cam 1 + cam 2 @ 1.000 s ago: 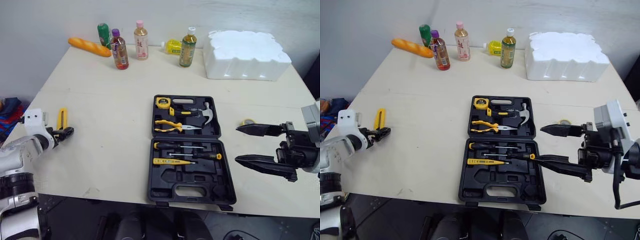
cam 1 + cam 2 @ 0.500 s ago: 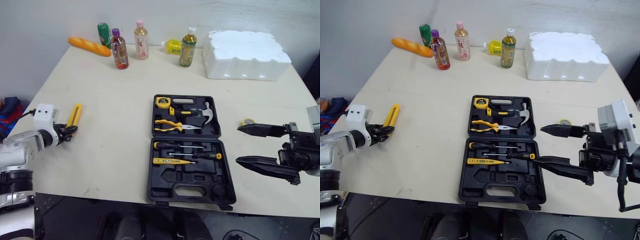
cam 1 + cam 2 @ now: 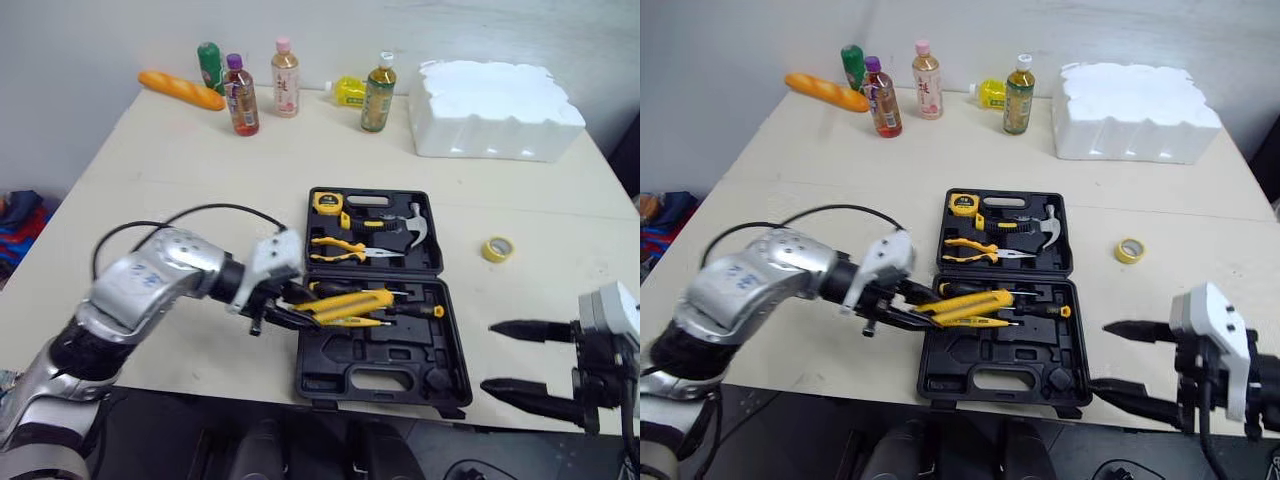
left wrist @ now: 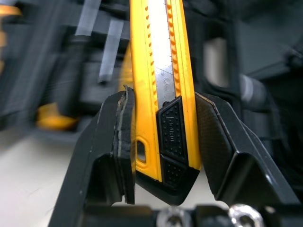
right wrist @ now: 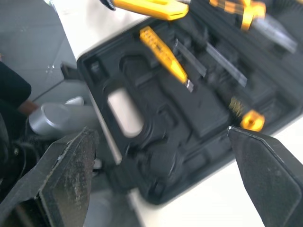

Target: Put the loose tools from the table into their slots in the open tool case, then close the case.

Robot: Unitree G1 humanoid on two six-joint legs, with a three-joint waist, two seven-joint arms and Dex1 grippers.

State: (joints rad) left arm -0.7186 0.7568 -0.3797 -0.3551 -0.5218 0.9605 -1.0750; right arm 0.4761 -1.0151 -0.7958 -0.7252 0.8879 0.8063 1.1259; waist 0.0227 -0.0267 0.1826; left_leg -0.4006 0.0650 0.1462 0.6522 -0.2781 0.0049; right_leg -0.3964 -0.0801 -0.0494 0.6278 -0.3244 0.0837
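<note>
A pale cream worktop (image 3: pixel 200 190) with a smooth matt face stands against a plain grey wall (image 3: pixel 100 30), with dark floor (image 3: pixel 180 440) below its near edge. Along the far edge lie an orange baguette-shaped loaf (image 3: pixel 181 91) and a row of plastic bottles (image 3: pixel 286 79). A lumpy white foam block (image 3: pixel 497 108) fills the far right corner.

The tool case (image 3: pixel 330 365) is black moulded plastic. It lies open and flat at the middle of the worktop, its lower half reaching the near edge. The upper half holds a yellow tape measure (image 3: pixel 326 204), a steel-headed hammer (image 3: pixel 395 222) and yellow-handled pliers (image 3: pixel 345 250). The lower half holds a screwdriver (image 3: pixel 420 311) with a black and yellow grip, a slim yellow tester pen (image 5: pixel 163 52), and bare shaped recesses toward the case handle. A small roll of yellow tape (image 3: pixel 495 249) lies on the worktop just right of the case, apart from it.

The left tool (image 4: pixel 162 97) clamps the utility knife (image 3: pixel 345 303) at its rear end, one black finger on each narrow edge. The knife is long, narrow and yellow, with a ribbed edge, a grey metal strip and a black textured slider. It is held above the left part of the case's lower half, pointing right and lying across the screwdriver and tester pen rows. Whether it touches them cannot be told.

The right tool (image 3: pixel 489 356) hangs at the near right corner, right of the case and apart from it. Its two pointed fingers are spread wide and hold nothing.
</note>
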